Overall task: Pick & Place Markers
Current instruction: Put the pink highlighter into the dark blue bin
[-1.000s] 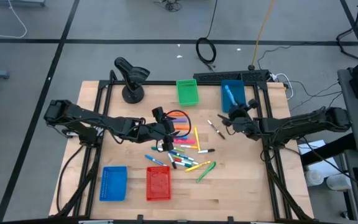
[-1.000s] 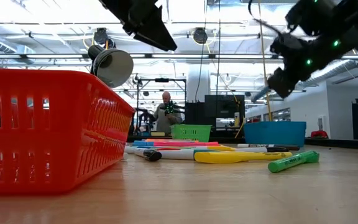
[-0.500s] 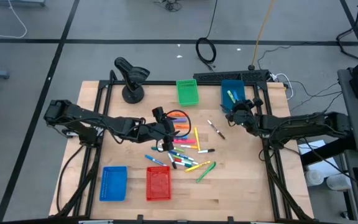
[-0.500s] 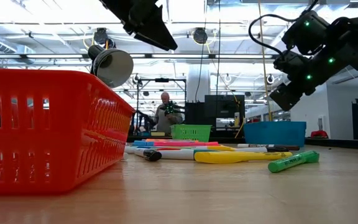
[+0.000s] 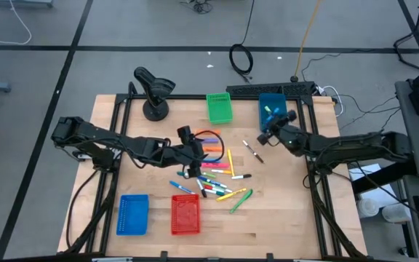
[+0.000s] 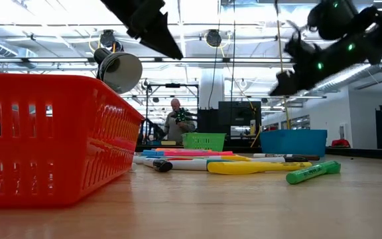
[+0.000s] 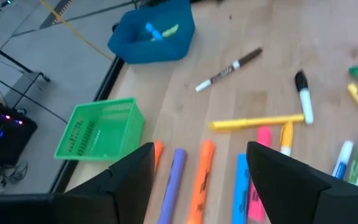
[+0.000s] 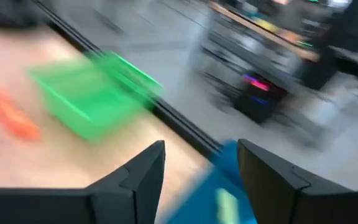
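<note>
Barely begun, by the look of it. Only a couple of markers — one blue, one yellow-green [image 7: 161,31] — lying inside the blue basket [image 5: 271,106] at the far right of the bench [image 5: 282,211]. Nothing visible in the green basket [image 5: 220,108] beside it, nor in the red basket [image 5: 185,215] or the second blue basket [image 5: 132,214] along the near edge.

Most of the markers [image 5: 217,177] loose in a pile at the middle of the bench: orange, purple, pink and blue ones side by side, a yellow one [image 7: 257,122] lying crosswise, a green one [image 5: 240,200] off toward the near side, and a brown-and-white one [image 5: 252,151] apart from the pile, toward the right arm.

Left tool [image 5: 193,161] raised over the pile's left edge, fingers [image 7: 129,177] spread with nothing between them. Right tool [image 5: 270,134] raised beside the blue basket, fingers likewise apart and empty.

Left to do, probably: nearly the whole pile, one pen at a time — a long way from finished.
</note>
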Controlling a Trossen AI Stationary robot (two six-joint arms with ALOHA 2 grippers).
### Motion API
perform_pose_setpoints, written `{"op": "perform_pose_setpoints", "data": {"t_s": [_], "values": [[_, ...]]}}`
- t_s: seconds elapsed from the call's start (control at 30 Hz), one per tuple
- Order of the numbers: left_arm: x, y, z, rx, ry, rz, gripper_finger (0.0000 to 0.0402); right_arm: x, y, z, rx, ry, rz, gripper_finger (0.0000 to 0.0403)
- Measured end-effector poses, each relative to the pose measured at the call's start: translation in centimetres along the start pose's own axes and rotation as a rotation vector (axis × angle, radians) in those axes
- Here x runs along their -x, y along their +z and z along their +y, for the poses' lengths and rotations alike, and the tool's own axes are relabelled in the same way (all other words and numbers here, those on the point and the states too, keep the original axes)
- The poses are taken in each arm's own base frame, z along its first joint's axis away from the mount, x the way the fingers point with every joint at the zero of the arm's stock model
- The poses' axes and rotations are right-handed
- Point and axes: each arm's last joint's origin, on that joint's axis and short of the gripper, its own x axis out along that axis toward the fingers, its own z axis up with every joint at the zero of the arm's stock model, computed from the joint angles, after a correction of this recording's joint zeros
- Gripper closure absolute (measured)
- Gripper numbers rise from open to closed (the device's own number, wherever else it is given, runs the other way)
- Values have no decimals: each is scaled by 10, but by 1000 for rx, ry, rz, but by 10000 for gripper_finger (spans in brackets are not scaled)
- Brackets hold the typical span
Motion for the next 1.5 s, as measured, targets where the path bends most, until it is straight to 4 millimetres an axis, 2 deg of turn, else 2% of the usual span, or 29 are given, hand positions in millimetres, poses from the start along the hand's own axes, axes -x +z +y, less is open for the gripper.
{"op": "perform_pose_setpoints", "data": {"t_s": [0.27, 0.47, 0.57, 0.67, 0.9, 1.0, 1.13, 1.27, 1.4, 1.5], "values": [[-11, -12, 5, 51, -38, 85, 147, 16, 30, 0, -183, 466, -274, 215], [-21, -32, 8, 66, -61, 139, 147, 23, 34, 4, -222, 772, -311, 216], [-29, -45, 7, 87, -134, 137, 147, 25, 34, 6, -211, 859, -315, 217], [-36, -57, 3, 109, -235, 88, 147, 26, 34, 7, -208, 876, -318, 220], [-44, -62, -5, 99, -353, 45, 147, 25, 34, 6, -206, 872, -321, 222], [-52, -51, -8, 93, -390, 46, 147, 26, 35, 6, -209, 870, -333, 223], [-65, -29, -12, 2, -379, 138, 147, 26, 35, 6, -210, 871, -334, 223], [-84, -16, -19, -87, -385, 238, 147, 25, 34, 6, -205, 872, -319, 226], [-104, -19, -32, -145, -466, 285, 147, 25, 32, 7, -203, 872, -310, 227], [-117, -28, -40, -187, -511, 306, 147, 25, 28, 7, -203, 872, -312, 227]]}}
